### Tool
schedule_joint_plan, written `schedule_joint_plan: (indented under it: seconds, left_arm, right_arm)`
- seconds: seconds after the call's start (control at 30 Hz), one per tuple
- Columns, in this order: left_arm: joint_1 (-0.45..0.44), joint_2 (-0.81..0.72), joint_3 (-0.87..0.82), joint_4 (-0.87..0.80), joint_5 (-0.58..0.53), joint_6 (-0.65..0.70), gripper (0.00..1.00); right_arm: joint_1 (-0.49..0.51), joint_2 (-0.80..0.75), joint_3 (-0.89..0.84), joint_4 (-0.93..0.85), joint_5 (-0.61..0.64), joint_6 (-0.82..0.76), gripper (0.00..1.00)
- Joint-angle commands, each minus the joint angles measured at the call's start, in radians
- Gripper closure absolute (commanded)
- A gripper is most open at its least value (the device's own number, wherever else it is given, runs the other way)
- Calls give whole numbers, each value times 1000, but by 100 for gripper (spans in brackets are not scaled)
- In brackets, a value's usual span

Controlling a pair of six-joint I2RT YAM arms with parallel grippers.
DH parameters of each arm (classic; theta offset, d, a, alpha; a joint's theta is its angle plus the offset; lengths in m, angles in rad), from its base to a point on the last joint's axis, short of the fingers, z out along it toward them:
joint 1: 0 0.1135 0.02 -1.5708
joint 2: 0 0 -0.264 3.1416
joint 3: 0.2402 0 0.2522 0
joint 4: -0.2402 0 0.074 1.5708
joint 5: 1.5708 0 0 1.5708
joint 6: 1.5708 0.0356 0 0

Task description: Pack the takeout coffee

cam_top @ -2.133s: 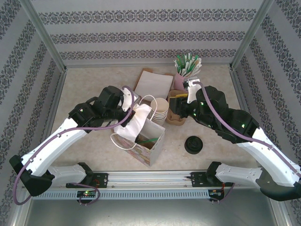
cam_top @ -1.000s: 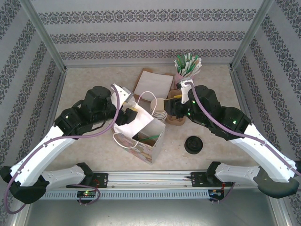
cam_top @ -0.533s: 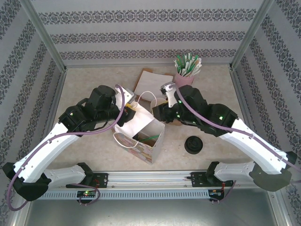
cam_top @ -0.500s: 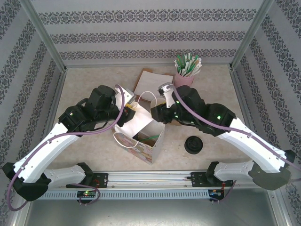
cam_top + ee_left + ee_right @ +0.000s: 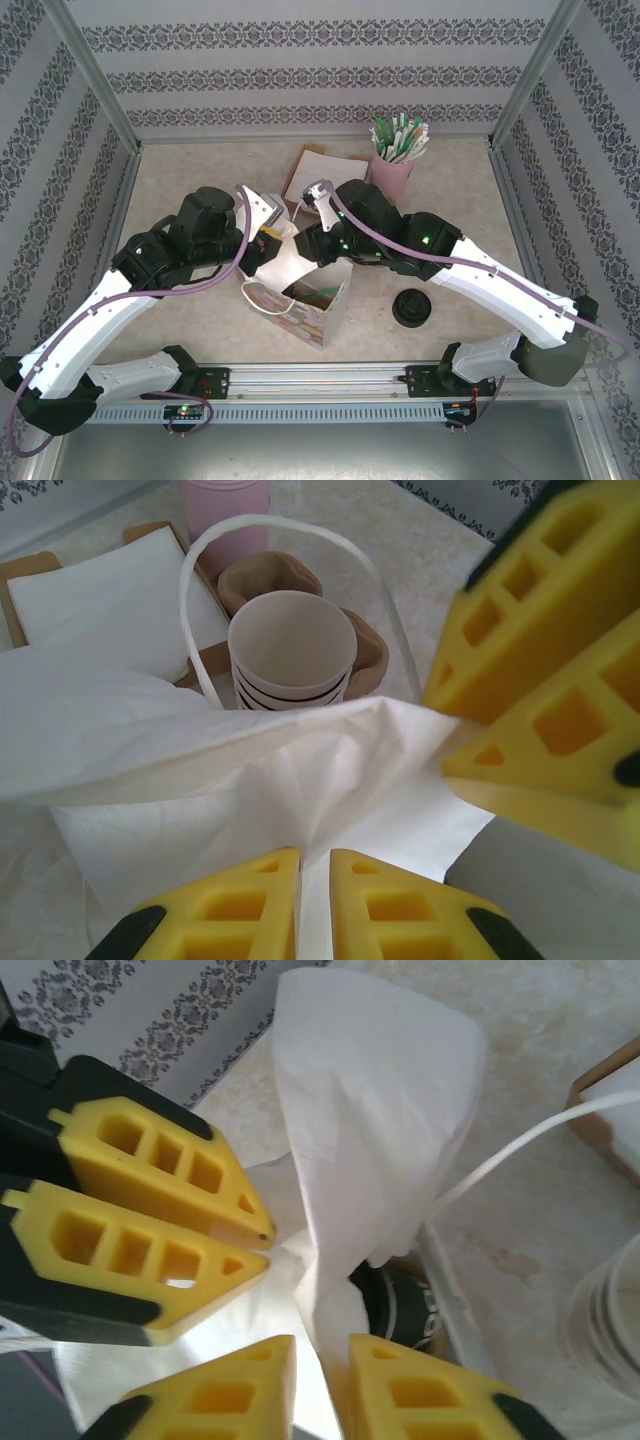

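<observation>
While the left gripper (image 5: 315, 880) pinches the white napkin (image 5: 300, 780) and the right gripper closes on it, the takeout coffee (image 5: 395, 1305) seems to sit under it in the paper bag (image 5: 325, 305); lower both slowly together, without tearing.

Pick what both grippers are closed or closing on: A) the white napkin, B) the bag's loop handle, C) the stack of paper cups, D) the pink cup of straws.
A: the left gripper is closed on the crumpled white napkin and the right gripper is closing on it.
</observation>
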Motion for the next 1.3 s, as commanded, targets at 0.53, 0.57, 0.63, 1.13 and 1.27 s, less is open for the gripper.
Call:
schedule_joint_plan:
  seconds: [0.53, 0.57, 0.63, 1.13, 1.27]
  left_arm:
    - [0, -113, 48, 63, -179, -127, 58]
    - [0, -115, 50, 60, -206, -136, 58]
    - [0, -119, 48, 56, -255, -149, 59]
    - [31, -129, -7, 68, -400, -245, 62]
    - [50, -119, -14, 80, -384, -255, 62]
  right_arm:
    - [107, 126, 74, -251, 119, -48, 100]
    - [107, 141, 78, -268, 125, -52, 100]
    - [107, 171, 79, -280, 134, -63, 100]
    - [101, 371, 197, -455, 178, -106, 100]
    - [103, 317, 199, -411, 184, -98, 98]
